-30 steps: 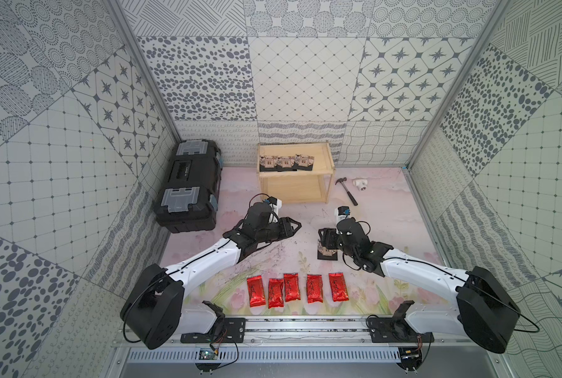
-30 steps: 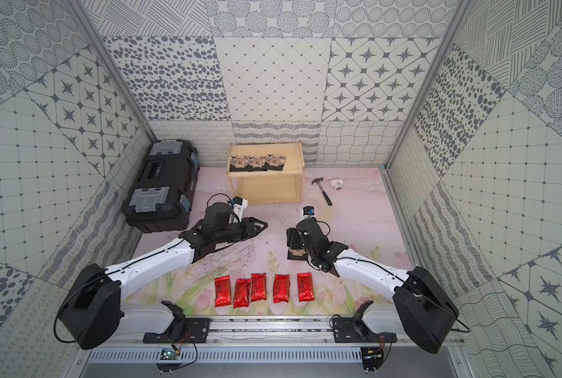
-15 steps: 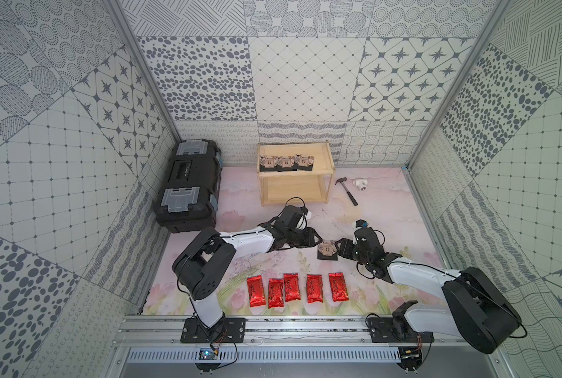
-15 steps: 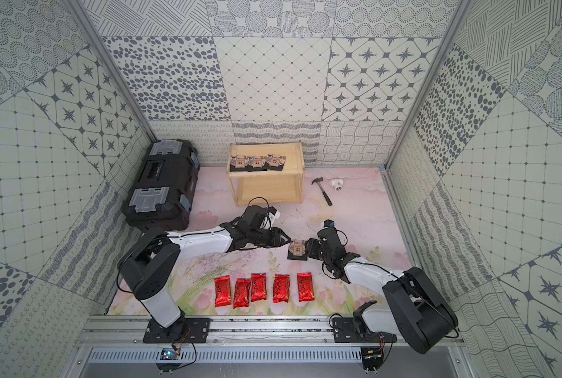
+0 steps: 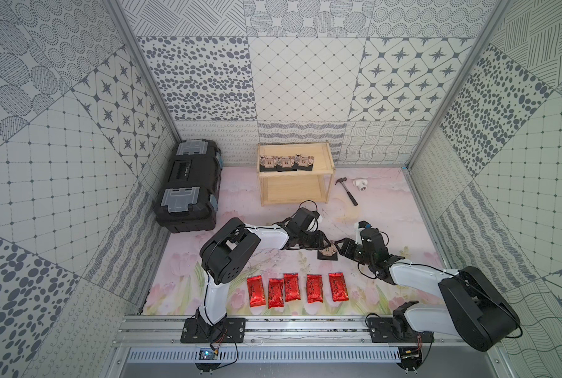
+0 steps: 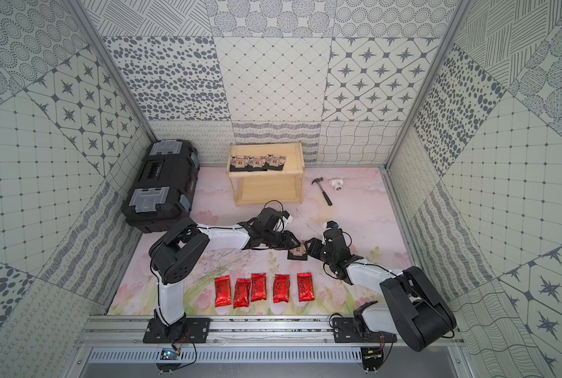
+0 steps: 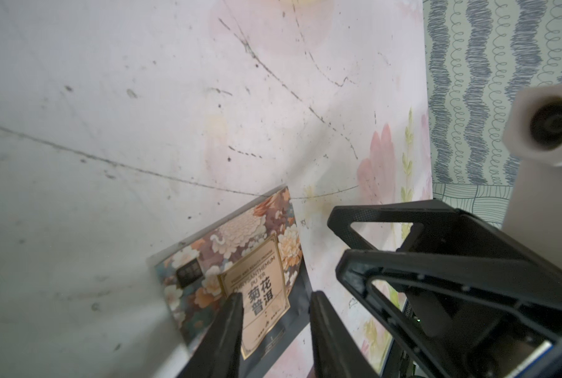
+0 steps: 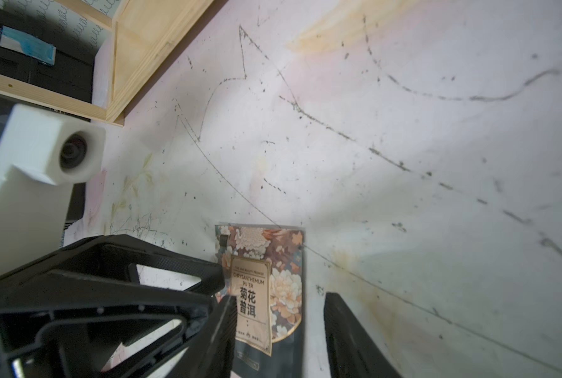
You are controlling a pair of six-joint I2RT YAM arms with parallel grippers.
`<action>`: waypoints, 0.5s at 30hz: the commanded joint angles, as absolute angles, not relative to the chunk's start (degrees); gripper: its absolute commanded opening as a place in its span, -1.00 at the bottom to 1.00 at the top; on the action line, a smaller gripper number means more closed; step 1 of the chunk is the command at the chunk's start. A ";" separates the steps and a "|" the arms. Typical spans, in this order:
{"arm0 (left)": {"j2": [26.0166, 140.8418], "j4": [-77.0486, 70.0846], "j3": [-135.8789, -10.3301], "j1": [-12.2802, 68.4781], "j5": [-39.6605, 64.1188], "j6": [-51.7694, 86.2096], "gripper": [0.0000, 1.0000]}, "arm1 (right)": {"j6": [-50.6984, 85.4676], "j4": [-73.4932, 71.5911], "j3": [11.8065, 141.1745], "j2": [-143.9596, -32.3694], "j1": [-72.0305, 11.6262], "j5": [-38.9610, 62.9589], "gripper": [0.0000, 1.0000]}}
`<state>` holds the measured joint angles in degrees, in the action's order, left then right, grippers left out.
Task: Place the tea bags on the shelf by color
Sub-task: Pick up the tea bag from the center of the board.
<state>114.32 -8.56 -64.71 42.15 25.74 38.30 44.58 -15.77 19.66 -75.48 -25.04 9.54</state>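
The pink flowered bench (image 5: pixel 387 212) carries everything. The black toolbox (image 5: pixel 188 186) sits well off to the left of the left hand (image 5: pixel 326 244), against the side wall. The shelf (image 5: pixel 294 193) stands beyond both hands, toward the back wall. The left arm's wrist and its cable rise between the shelf and the hands.

The left hand and the right hand (image 5: pixel 338 247) meet tip to tip at mid-bench, each in the other's way, over one black packet (image 5: pixel 328 253).

In the left wrist view the left hand's fingers (image 7: pixel 230 327) stand apart. One crosses the label and the other is just beside the packet's edge. Whether they touch the packet cannot be told.

In the right wrist view that hand's jaws are also apart. One finger (image 8: pixel 224 327) is at the packet's edge, and the other is clear of it, with bench showing between.

The hammer (image 5: pixel 348 193) lies beyond the right hand, just right of the shelf. Five red packets (image 5: pixel 292 287) lie in a row in front of the hands, near the rail. Three black packets (image 5: pixel 286 162) sit side by side on the shelf's top board. A white fitting (image 5: pixel 359 185) rests near the hammer's head.
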 commanded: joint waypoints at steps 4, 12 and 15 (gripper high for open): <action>114.18 -9.56 -63.42 42.28 24.52 35.01 -0.23 | 47.20 -19.99 18.30 -76.92 -24.84 11.84 -0.06; 112.94 -9.77 -60.74 42.04 22.24 34.18 -0.25 | 49.31 -20.97 18.48 -78.26 -24.82 13.44 -0.06; 112.94 -10.44 -59.78 41.80 22.24 34.40 -0.25 | 50.68 -21.84 18.30 -78.99 -24.85 14.25 -0.06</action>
<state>113.21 -10.28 -61.01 42.17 24.23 36.21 48.88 -18.35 18.74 -77.80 -25.04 12.97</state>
